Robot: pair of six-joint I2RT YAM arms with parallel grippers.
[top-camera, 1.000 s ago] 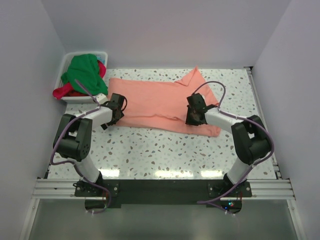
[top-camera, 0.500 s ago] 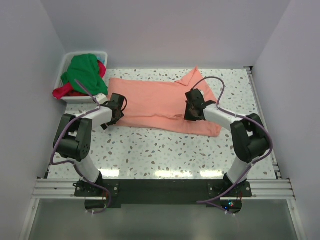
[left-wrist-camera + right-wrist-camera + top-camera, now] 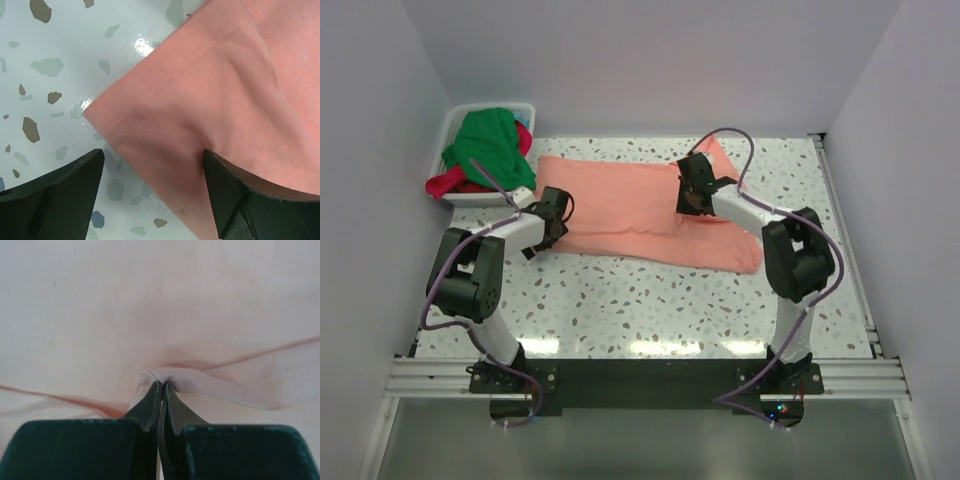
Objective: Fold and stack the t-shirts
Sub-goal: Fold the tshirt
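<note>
You have, in your right gripper [image 3: 161, 386], one small bunched fold of the salmon-pink t-shirt [image 3: 160, 300], pinched between dark jaws pressed together, with cloth filling everything ahead of the tips and creases running off to either side.

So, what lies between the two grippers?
Only the salmon-pink t-shirt: in the top view its flat cloth fills the whole stretch from the open left gripper at its corner to the right gripper, shut on a pinch of it.

pink tee [image 3: 620, 205] matt soft cloth, tabletop [image 3: 650, 300] glossy, smooth, speckled
</note>
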